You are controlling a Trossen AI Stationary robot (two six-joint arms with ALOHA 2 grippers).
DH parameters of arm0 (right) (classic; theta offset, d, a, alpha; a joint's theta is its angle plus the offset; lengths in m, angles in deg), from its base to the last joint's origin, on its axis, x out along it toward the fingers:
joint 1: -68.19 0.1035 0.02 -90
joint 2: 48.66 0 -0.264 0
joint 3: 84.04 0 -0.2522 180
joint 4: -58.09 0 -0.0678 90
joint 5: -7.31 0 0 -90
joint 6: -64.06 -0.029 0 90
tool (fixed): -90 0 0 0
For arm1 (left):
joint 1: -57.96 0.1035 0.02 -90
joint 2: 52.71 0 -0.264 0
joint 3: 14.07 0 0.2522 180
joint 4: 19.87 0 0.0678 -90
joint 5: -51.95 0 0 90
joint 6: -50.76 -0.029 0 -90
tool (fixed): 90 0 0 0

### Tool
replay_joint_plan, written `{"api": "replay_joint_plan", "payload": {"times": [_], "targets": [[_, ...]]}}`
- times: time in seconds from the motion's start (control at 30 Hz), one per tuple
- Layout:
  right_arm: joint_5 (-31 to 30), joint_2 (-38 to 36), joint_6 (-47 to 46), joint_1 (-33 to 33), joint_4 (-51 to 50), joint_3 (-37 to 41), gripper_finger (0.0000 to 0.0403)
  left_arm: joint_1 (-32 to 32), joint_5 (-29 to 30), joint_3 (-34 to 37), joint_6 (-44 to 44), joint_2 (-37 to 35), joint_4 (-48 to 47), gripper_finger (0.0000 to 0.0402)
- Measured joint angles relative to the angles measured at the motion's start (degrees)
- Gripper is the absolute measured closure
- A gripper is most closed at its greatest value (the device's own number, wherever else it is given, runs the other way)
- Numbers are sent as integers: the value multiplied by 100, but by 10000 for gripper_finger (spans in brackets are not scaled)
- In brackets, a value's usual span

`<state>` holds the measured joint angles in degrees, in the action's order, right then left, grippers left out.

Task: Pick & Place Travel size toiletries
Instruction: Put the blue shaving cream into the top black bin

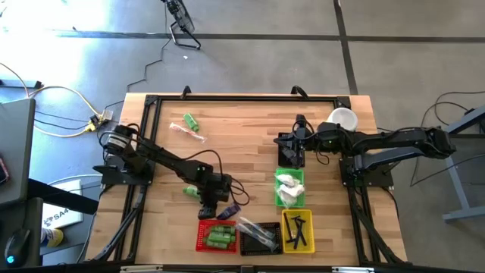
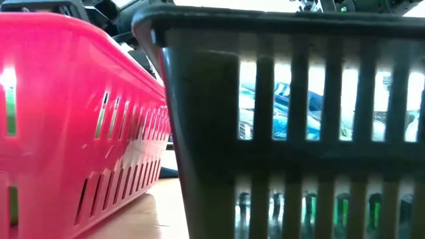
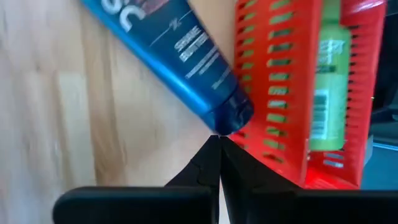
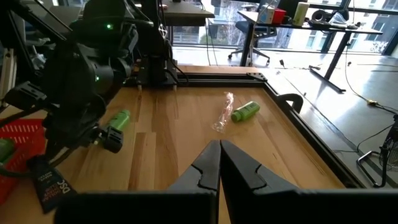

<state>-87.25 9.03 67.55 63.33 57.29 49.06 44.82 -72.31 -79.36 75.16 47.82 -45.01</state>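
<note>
The left gripper [image 3: 219,138], fingers pressed together and empty, hovers with its tips just short of the cap of a blue tube [image 3: 180,56] lying beside the red basket [image 3: 273,93]. The right gripper [image 4: 220,144], also closed on nothing, sits beyond the green basket [image 1: 290,188] of white packets.

My left pincer [image 3: 219,140] was closed, its two dark fingertips [image 3: 205,163] pressed together just at the cap of a blue tube [image 3: 180,53] that lay slantwise on the pale wooden worktop [image 3: 74,106]. Right beside the cap stood the red mesh basket [image 3: 273,93], with a green bottle [image 3: 328,81] inside it.
</note>
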Motion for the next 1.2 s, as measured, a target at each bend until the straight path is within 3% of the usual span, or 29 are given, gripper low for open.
{"api": "replay_joint_plan", "payload": {"times": [0.17, 0.43, 0.63, 0.83, 1.03, 1.2], "targets": [[0, 0, 0, 0, -22, 0, 401, 0, 34, 0, -172, 0, 673, 401], [0, 0, 0, -2, -31, 0, 401, 4, 671, 0, -485, 1, 1188, 401], [0, 0, 0, 0, -33, 0, 401, 7, 1121, -4, -625, 2, 1354, 401], [2, 0, 0, 0, -34, 0, 401, 7, 1147, -7, -620, 2, 1289, 401], [2, 0, 0, 0, -42, 0, 401, 9, 732, -2, -167, -73, 332, 401], [2, 0, 74, 0, -34, 0, 401, -2, -36, -9, -13, 71, 570, 401]]}}
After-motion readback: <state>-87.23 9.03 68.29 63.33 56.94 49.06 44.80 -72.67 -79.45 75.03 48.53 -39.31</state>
